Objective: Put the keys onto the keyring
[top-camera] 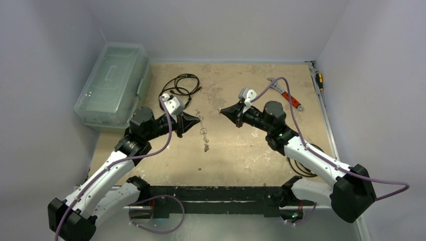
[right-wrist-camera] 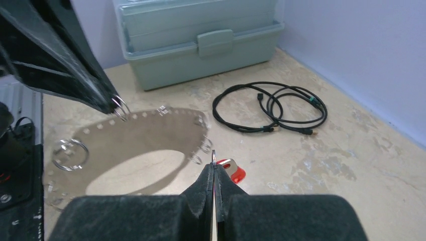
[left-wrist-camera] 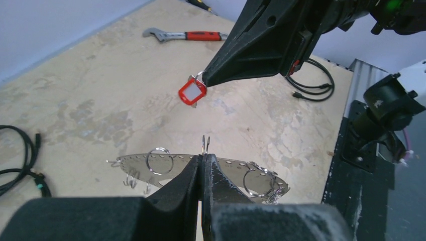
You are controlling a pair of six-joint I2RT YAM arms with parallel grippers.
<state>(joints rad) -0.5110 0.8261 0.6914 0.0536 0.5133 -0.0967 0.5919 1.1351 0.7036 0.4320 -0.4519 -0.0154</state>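
Left gripper [top-camera: 196,122] is pinched tight on the keyring [top-camera: 204,132], gripping one small ring [left-wrist-camera: 205,144] at its rim. The loop's long axis runs near-to-far between the claws. Right gripper [top-camera: 221,110] clamps the red-tagged key [left-wrist-camera: 192,92], its tag hanging below the tips. From above the loop looks like a thin chain. The wrist views show it as an open oval.

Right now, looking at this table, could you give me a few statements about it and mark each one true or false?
1. The right end effector grips the red-tagged key. True.
2. The left end effector is wide open. False: it is shut on a small ring of the keyring.
3. The wrench lies inside the toolbox. False: it lies out on the table.
4. The black cable lies on the table near the toolbox. True.
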